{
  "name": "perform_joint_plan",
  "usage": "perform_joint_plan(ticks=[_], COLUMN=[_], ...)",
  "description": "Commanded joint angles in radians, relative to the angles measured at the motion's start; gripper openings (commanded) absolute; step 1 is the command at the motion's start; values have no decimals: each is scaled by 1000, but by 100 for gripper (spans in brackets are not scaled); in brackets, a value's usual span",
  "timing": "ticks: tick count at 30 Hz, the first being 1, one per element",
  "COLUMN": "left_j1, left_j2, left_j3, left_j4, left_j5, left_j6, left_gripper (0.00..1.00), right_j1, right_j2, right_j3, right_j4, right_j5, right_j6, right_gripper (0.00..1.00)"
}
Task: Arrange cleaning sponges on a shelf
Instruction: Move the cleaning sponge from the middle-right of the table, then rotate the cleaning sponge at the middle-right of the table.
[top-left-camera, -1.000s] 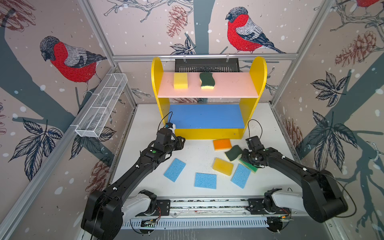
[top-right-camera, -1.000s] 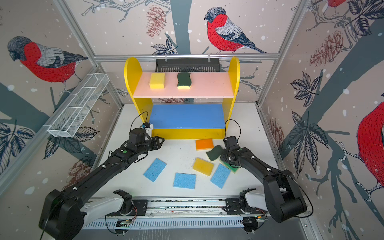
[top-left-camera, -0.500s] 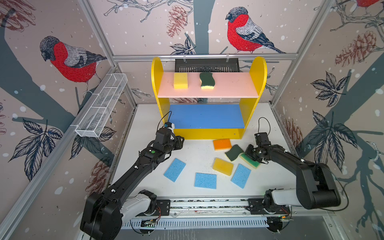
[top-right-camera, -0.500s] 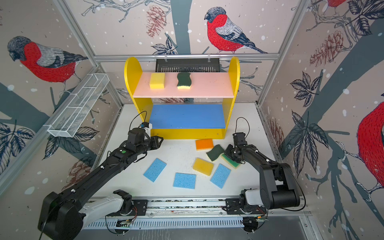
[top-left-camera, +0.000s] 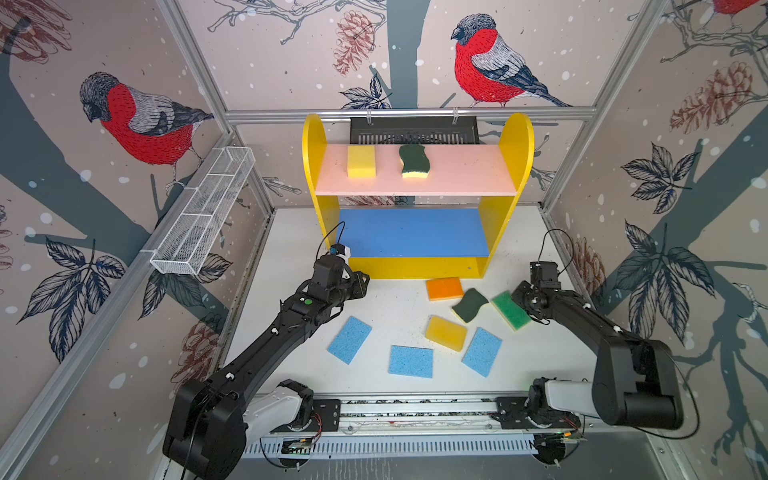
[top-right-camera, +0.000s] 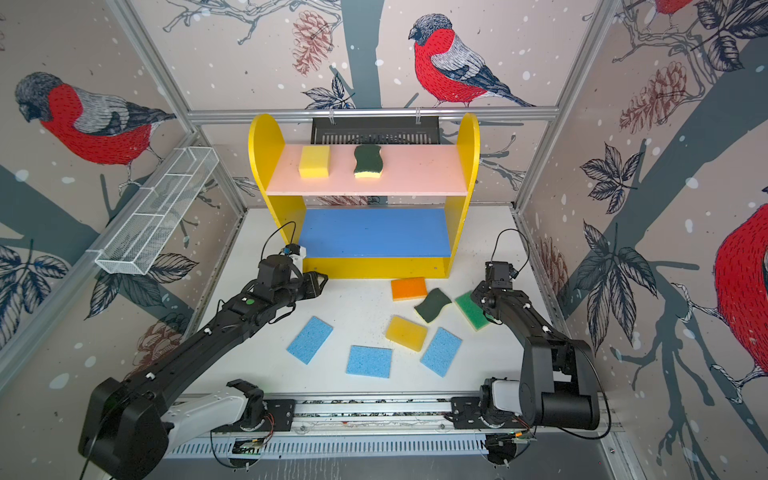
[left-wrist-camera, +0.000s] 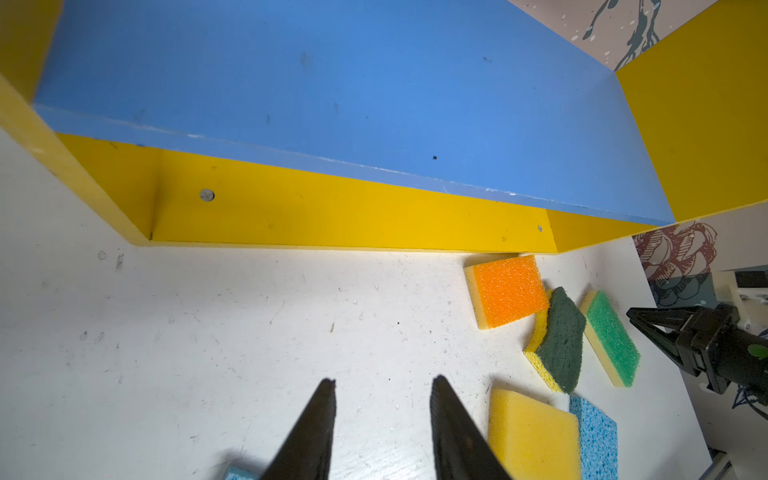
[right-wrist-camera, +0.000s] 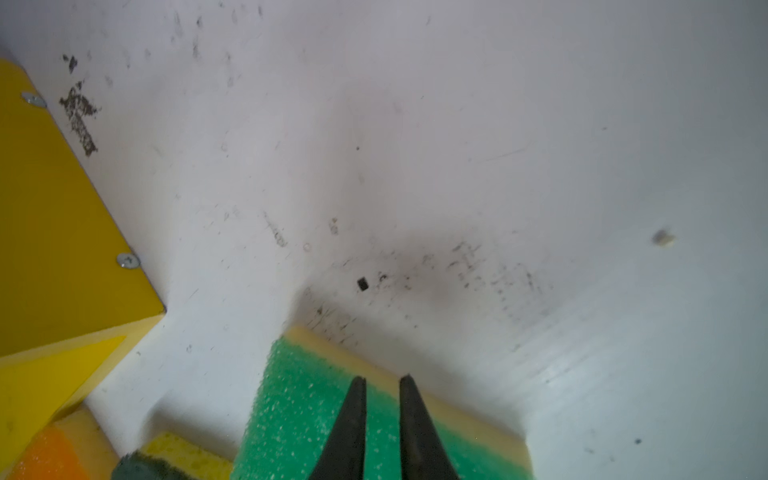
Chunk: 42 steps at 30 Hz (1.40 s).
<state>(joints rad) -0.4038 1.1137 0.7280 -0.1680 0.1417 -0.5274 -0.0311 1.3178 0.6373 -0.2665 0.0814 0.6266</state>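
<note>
The shelf (top-left-camera: 465, 176) stands at the back; a yellow sponge (top-left-camera: 361, 161) and a wavy dark-green sponge (top-left-camera: 414, 161) lie on its pink board, and the blue board (left-wrist-camera: 332, 83) is bare. On the table lie an orange-topped sponge (top-left-camera: 444, 288), a wavy dark-green one (top-left-camera: 469, 304), a green-topped one (top-left-camera: 510, 310), a yellow one (top-left-camera: 445, 332) and three blue ones (top-left-camera: 349, 339) (top-left-camera: 411, 361) (top-left-camera: 481, 351). My left gripper (left-wrist-camera: 382, 380) is open and empty near the shelf's front left corner. My right gripper (right-wrist-camera: 382, 377) hangs over the green-topped sponge (right-wrist-camera: 299, 399), jaws a narrow gap apart, gripping nothing.
A white wire basket (top-left-camera: 203, 216) hangs on the left wall. A black slotted tray (top-left-camera: 415, 131) hangs behind the shelf. The arms' mounting rail (top-left-camera: 415, 409) runs along the front edge. My right arm lies close to the right wall.
My right gripper has swung right, from between the dark-green and green-topped sponges to the green-topped sponge's right side. The left arm has barely moved.
</note>
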Motion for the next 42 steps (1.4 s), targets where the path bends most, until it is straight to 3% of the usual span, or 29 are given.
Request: perform_joint_plan(ticks=[1,5,16,24,37,42], left_j1=[0,-1,-8,-8,-10,-10], left_j2=[-17,-47,-115,-147,-191,-209], left_j3=[3,-16,-54,-74,-93,-95], left_j4=[16,21,6,1,1,-6], left_j5=[10,-5,0,-8,5,9], left_j6=[-5,-10,-35,-42,-51,-52], left_gripper=[40,41,41,40,40,40], right_j1=[-9,-9,-161,-162,-134,-83], right_j2=[-33,-92,-83,-16,-151,-188], right_j3=[16,18,-68,-94,-203,-194], right_j4=[14,-21,11,37,-27,-64], right_j5=[-19,17,-98,-111,-187,-155], right_j6=[-43,-59,-69,-83,-14,10], right_gripper=[22,34,35,30,29,32])
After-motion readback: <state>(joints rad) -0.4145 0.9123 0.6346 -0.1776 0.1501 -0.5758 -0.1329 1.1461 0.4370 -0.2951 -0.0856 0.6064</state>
